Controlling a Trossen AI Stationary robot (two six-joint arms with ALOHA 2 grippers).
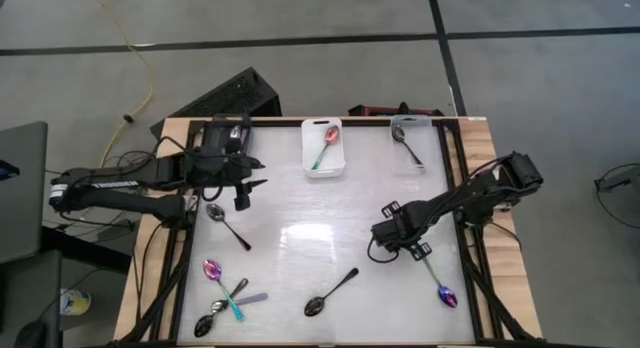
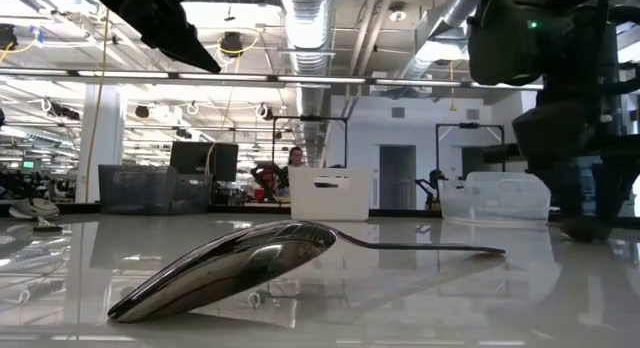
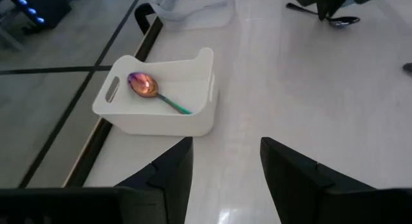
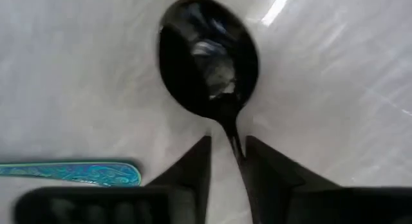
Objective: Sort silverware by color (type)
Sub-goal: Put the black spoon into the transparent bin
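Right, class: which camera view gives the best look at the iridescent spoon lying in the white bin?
The left wrist view: the iridescent spoon lies large and unobstructed inside the white bin, bowl and teal handle clear. The high view shows it small; the low view shows only the bin's outer wall; the right wrist view misses it.

Glossy white table (image 1: 300,218) — white bin (image 1: 323,148), clear bin (image 1: 413,140) along far edge, black spoon (image 1: 331,292), iridescent spoon (image 1: 440,286), crossed spoons (image 1: 225,303) — near edge
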